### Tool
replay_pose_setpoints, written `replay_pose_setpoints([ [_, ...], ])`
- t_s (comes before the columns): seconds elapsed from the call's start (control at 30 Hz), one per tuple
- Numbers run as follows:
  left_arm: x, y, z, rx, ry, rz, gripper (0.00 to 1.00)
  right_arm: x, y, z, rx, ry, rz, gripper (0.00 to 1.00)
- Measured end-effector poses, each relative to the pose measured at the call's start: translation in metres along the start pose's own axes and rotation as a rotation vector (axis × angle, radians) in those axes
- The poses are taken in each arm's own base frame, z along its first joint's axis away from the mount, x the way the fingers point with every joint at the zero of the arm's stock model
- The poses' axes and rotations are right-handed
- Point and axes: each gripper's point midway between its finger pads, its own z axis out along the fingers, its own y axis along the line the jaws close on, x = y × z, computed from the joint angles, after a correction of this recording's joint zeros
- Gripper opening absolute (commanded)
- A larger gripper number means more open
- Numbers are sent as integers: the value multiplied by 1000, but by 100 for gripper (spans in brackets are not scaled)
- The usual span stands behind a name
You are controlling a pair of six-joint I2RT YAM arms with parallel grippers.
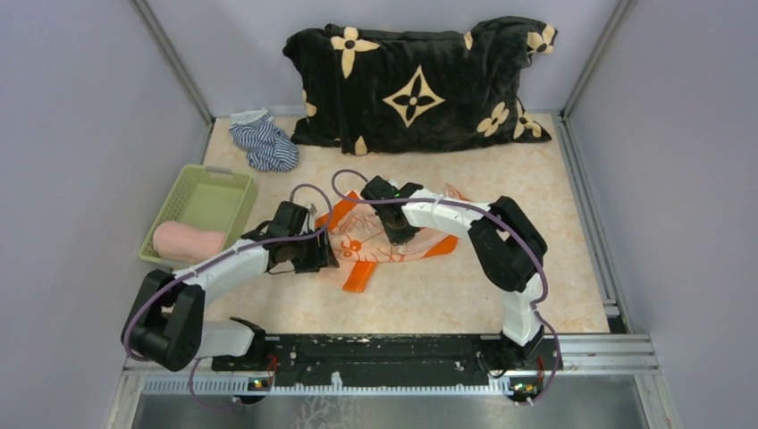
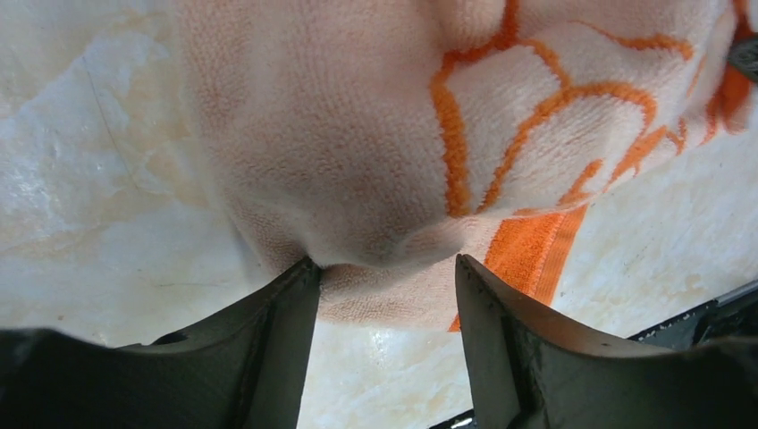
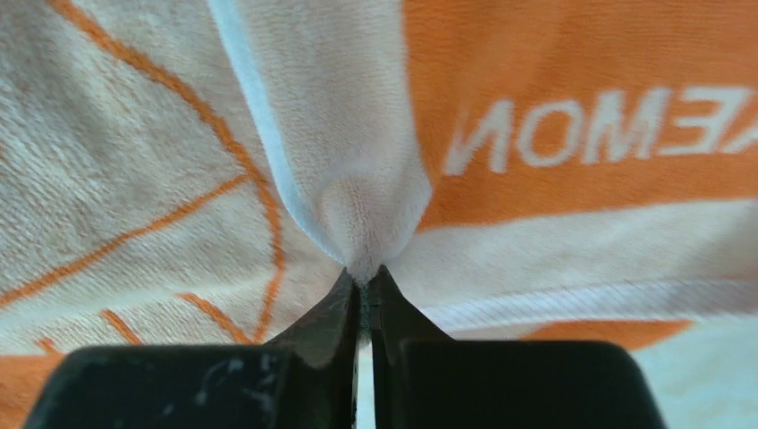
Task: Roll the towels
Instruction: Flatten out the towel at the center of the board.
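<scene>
The right gripper (image 3: pixel 365 284) pinches a fold of the orange towel (image 3: pixel 581 80); the left gripper (image 2: pixel 386 273) stands apart, towel edge bunched between its fingers.

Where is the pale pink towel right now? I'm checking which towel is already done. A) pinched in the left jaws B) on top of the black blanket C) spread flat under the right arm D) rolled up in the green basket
D: the top view shows the pink towel lying rolled inside the green basket at the table's left, while both arms work on the orange towel in the middle.
</scene>
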Motion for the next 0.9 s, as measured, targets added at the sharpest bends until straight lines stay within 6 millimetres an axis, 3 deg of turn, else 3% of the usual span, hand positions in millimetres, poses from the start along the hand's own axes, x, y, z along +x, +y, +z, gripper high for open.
replay_pose_setpoints([
  [0.07,-2,2,2,-17,-1,-1,51,-2,-14,-7,31,-5,6,0],
  [0.2,-6,7,5,-58,-10,4,44,-18,-68,-39,89,-59,95,0],
  [0.37,-16,12,9,-104,-25,25,24,-46,-168,-108,177,-238,317,0],
  [0.43,-23,14,12,-127,-32,36,14,-52,-190,-132,198,-306,368,0],
  [0.53,-35,16,15,-165,-48,59,0,-59,-203,-162,203,-393,395,0],
  [0.7,-68,20,7,-246,-106,118,0,-62,-215,-186,217,-455,404,0],
  [0.8,-105,10,-17,-274,-204,171,0,-64,-229,-200,249,-487,414,0],
  [0.9,-148,-10,-59,-267,-360,228,0,-68,-245,-227,288,-555,429,0],
])
